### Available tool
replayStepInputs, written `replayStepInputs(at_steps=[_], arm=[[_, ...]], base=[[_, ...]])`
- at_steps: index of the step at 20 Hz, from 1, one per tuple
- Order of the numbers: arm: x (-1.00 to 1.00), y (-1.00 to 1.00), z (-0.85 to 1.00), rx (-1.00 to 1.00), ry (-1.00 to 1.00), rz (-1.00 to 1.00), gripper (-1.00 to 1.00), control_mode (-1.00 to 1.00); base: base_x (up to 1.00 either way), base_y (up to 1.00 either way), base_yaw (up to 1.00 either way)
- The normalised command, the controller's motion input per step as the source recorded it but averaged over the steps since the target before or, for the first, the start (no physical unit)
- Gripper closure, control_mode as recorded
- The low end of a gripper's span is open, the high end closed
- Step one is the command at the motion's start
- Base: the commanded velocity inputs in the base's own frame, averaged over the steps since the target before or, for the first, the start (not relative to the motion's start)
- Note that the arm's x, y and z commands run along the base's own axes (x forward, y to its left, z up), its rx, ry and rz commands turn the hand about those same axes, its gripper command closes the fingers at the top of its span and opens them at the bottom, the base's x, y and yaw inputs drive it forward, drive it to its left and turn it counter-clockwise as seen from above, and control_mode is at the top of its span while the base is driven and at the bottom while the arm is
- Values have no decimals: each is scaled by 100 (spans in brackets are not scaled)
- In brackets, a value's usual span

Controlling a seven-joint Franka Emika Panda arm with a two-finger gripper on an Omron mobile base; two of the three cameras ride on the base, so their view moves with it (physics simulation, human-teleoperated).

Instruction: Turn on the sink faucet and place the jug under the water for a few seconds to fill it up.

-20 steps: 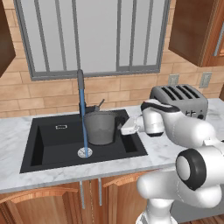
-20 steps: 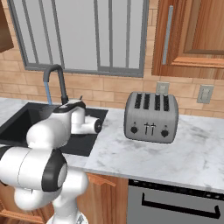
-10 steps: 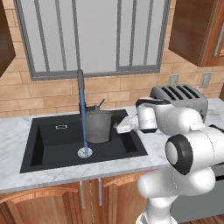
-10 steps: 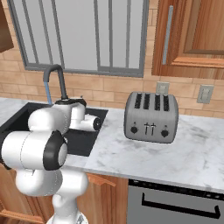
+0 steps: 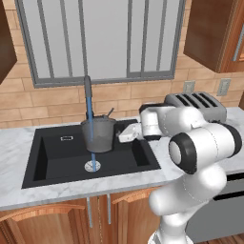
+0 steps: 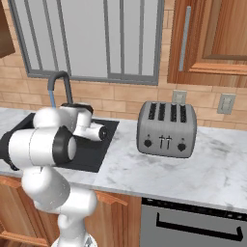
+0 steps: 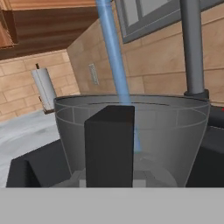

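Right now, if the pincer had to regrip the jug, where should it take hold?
By the black handle on the jug, coming from the toaster side: the handle sticks out that way, upright and flat-sided, while the tapered wall is wide and slick.

The arm (image 5: 200, 147) is glossy white, built of rounded, bulbous links with dark grey bands and discs at the joints, tapering to a small white tool (image 5: 127, 134).
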Motion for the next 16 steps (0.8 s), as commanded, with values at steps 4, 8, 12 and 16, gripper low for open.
replayStepInputs(at_steps=[4,8,12,16], arm=[[3,6,0,0,0,0,100,-100],[-39,0,0,0,0,0,100,-100],[-4,0,0,0,0,0,100,-100],[0,0,0,0,0,0,100,-100]], base=[[0,0,0],[0,0,0],[0,0,0],[0,0,0]])
